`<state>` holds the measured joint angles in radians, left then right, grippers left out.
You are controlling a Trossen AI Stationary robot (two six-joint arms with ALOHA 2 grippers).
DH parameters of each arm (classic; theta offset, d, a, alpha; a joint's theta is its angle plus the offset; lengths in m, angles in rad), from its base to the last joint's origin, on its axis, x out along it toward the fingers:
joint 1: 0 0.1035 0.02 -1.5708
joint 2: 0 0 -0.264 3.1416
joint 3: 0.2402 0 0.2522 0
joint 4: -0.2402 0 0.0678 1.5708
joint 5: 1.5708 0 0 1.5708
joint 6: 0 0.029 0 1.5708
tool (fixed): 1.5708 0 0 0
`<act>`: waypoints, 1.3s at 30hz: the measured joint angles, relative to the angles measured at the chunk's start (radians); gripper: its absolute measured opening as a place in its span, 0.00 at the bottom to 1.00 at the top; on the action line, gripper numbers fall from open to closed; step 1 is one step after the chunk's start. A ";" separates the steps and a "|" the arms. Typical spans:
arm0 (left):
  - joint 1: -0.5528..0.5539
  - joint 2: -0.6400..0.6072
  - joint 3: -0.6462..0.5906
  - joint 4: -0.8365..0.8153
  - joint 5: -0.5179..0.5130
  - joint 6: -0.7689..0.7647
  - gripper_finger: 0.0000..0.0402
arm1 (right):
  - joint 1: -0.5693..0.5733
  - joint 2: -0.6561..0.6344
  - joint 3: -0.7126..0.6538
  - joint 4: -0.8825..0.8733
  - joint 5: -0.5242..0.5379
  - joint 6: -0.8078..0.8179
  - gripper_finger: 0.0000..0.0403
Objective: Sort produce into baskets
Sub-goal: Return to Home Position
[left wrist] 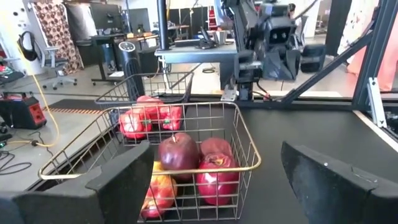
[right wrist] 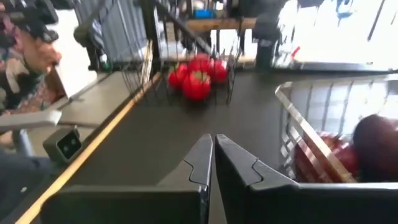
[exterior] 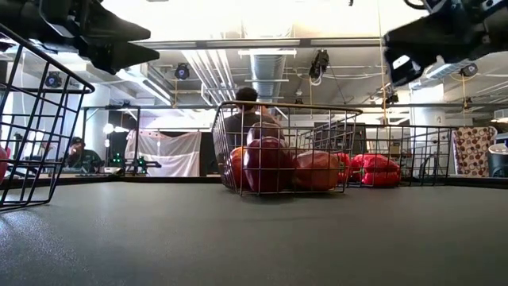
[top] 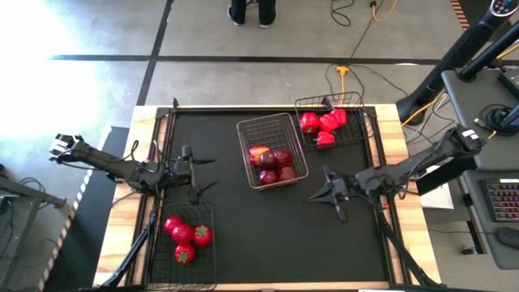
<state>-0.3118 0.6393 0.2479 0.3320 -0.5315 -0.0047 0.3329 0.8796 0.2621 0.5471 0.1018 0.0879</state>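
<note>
1. Under both sets of jaws, the black tabletop (top: pixel 268 235) carried produce only inside baskets, so sorting looked finished and returning home was the step in hand.
2. Between the jaws, the middle wire basket (top: pixel 268 132) held the apples (top: pixel 274 165). Beyond the right jaws, a black basket (top: pixel 357 130) held peppers (top: pixel 323 126). Beside the left jaws, another black basket (top: pixel 199 268) held tomatoes (top: pixel 185 235).
3. Left jaws stood wide and empty, right jaws pressed together and empty. Next, each arm likely needed to withdraw without snagging a rim.

The golden wire basket (top: pixel 268 134) holds dark red apples (top: pixel 280 160) and a yellow-red apple (top: pixel 257 153); bright red peppers (top: pixel 324 123) lie at one o'clock, red tomatoes (top: pixel 185 235) at eight.
</note>
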 joint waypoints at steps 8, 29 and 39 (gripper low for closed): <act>0.000 -0.083 -0.001 -0.078 0.052 0.007 0.82 | 0.000 -0.321 -0.089 -0.021 0.003 -0.099 0.03; 0.151 -0.300 -0.021 -0.131 0.315 -0.023 0.82 | 0.000 -0.879 -0.176 -0.384 0.040 -0.163 0.03; 0.151 -0.642 -0.133 -0.289 0.339 -0.017 0.82 | 0.000 -0.876 -0.207 -0.432 0.074 -0.079 0.03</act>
<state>-0.1608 -0.0024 0.1145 0.0430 -0.1927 -0.0214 0.3332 0.0034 0.0547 0.1147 0.1757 0.0086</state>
